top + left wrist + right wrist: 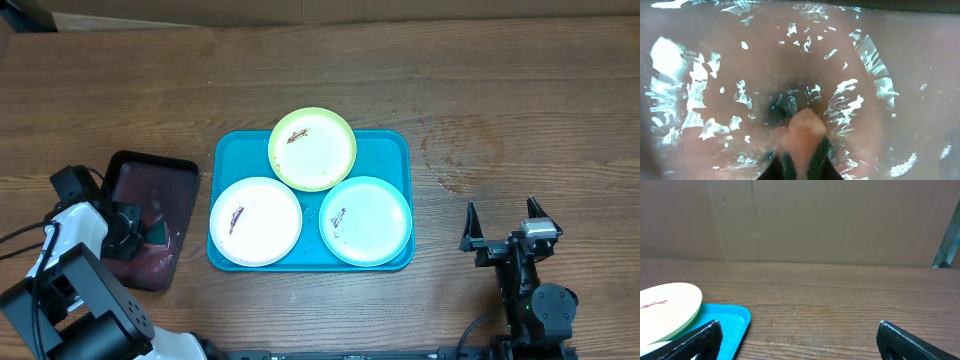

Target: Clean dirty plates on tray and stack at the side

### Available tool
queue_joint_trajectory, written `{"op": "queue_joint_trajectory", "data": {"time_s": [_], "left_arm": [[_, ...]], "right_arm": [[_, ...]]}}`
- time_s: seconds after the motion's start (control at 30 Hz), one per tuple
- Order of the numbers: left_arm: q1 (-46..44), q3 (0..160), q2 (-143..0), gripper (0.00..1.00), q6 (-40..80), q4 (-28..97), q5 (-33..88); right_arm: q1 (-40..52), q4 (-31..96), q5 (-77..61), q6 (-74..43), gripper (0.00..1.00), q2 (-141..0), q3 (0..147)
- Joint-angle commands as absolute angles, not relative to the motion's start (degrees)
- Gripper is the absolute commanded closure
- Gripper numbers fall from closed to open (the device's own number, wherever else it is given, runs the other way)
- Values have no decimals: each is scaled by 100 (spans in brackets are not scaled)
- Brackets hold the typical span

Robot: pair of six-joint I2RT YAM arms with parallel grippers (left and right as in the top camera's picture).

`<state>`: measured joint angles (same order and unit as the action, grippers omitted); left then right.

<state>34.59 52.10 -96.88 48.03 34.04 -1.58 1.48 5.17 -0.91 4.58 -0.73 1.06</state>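
From above, the left gripper (pixel 135 225) hides its own fingertips; its wrist view is a glare-streaked pink blur (a dark green scrap (pixel 787 106) just ahead, unreadable). Left of the right gripper (pixel 800 327), yellow-green plate (pixel 667 302) and tray (pixel 730 317) run off-frame.

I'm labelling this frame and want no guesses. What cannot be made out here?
- The left gripper: overhead, its own wrist covers the jaws; open or shut is unclear.
- Inside the maroon tray: the left wrist view is a pink, glare-streaked blur.
- Smears on the white plate: overhead, too small to identify.
- The yellow-green plate: right wrist view, cut by the left edge.
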Motion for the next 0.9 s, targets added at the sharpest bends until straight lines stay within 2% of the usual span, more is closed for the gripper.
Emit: {"op": "queue_joint_trajectory", "data": {"time_s": [0.0, 0.03, 0.07, 0.1, 0.4, 0.63, 0.8, 0.83, 0.87], "left_arm": [[3470, 5146, -9782, 66, 4825, 3459, -180], [3470, 5146, -9782, 41, 4825, 3505, -82], [3470, 5146, -9782, 8, 4825, 3564, 51], [3470, 5146, -9782, 0, 4825, 3621, 187], [3470, 5146, -9782, 0, 4827, 4200, 1424], [3470, 5146, -9782, 33, 4862, 4189, 1658], [3470, 5146, -9782, 78, 4939, 4169, 1656], [3470, 5146, -9782, 86, 4936, 4152, 1640], [3470, 5146, -9782, 89, 4934, 4130, 1601]], "right_arm": [[121, 482, -69, 475, 0, -30, 47], [121, 482, -69, 475, 0, -27, 47], [121, 482, -69, 475, 0, -27, 47], [121, 482, -69, 475, 0, -27, 47], [121, 482, -69, 475, 0, -27, 47], [121, 482, -69, 475, 0, -27, 47], [121, 482, -69, 475, 0, -27, 47], [121, 482, -69, 475, 0, -27, 47], [121, 482, -69, 475, 0, -27, 47]]}}
